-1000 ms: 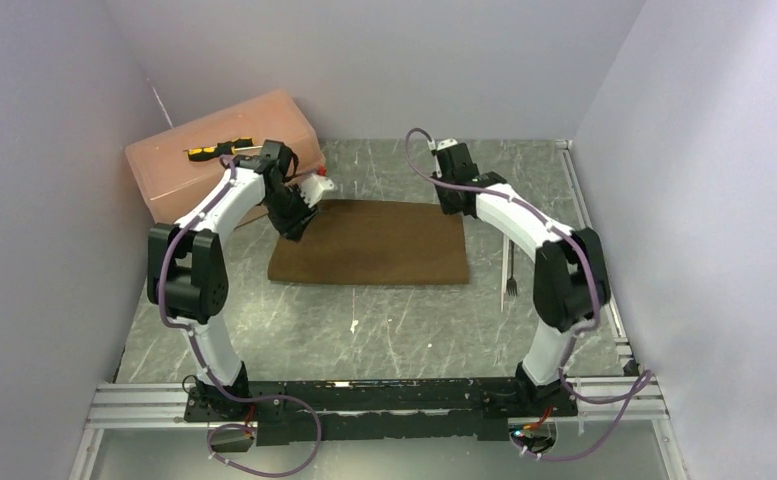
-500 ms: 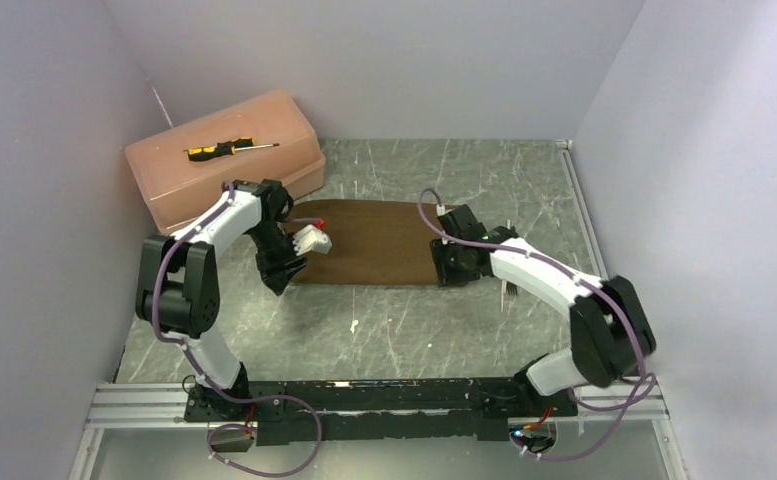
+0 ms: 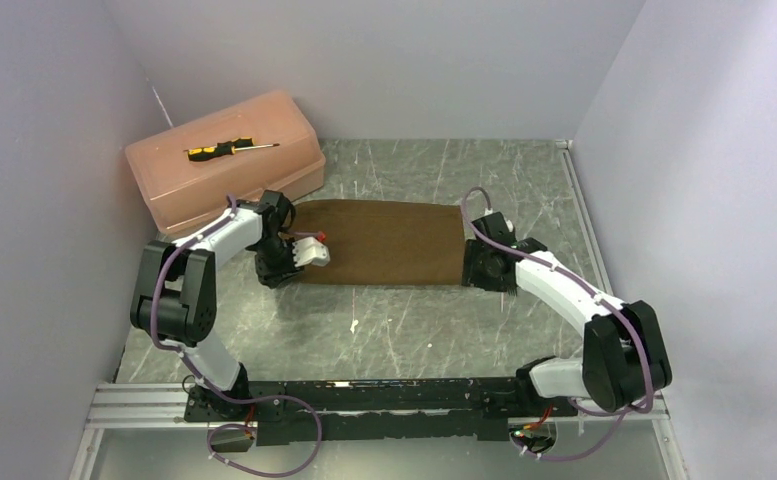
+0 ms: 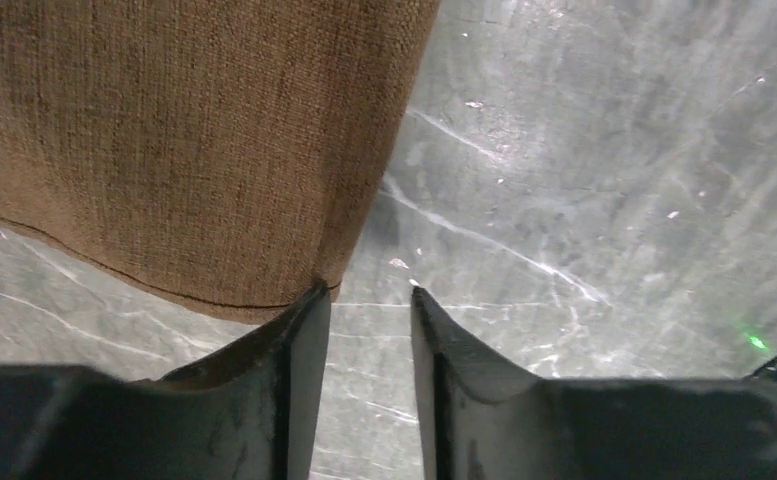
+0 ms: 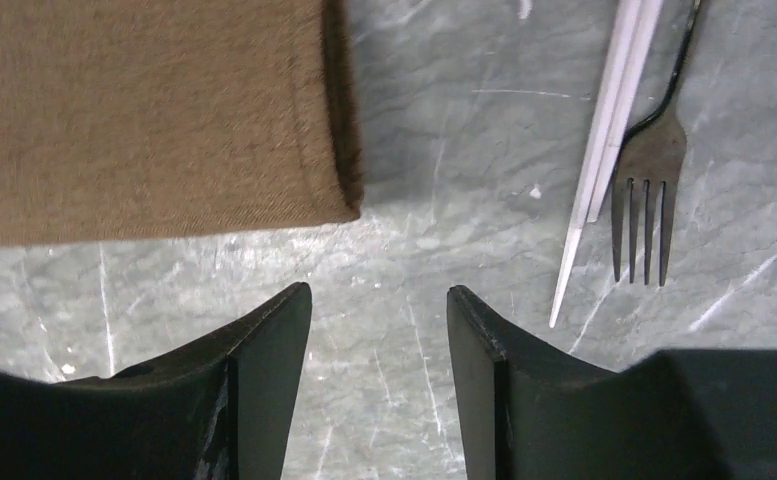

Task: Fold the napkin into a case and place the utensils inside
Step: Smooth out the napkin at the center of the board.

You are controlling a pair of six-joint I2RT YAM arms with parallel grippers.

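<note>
- both arms have come down from the far edge of the napkin (image 3: 379, 243) to its near edge, one at each near corner; the cloth still lies as much the same oblong across the middle of the top view, with no new fold showing.
- left gripper (image 4: 369, 300) stands partly open with nothing between its fingers; one fingertip touches the napkin's near corner at lower centre of the left wrist view, the other is over bare worktop (image 4: 584, 180).
- right gripper (image 5: 379, 300) is also partly open and holds nothing, hanging just below the napkin's corner in the upper left of its view.
- utensils: a fork (image 5: 654, 170) and two pale chopsticks lie side by side at upper right of the right wrist view, near the cloth but apart from it.
- judgement: one fold done, the case not yet formed, utensils not yet inside.
- open worktop lies below the napkin in the top view; the pink box (image 3: 224, 150) with a screwdriver (image 3: 229, 149) crowds the upper left.
</note>
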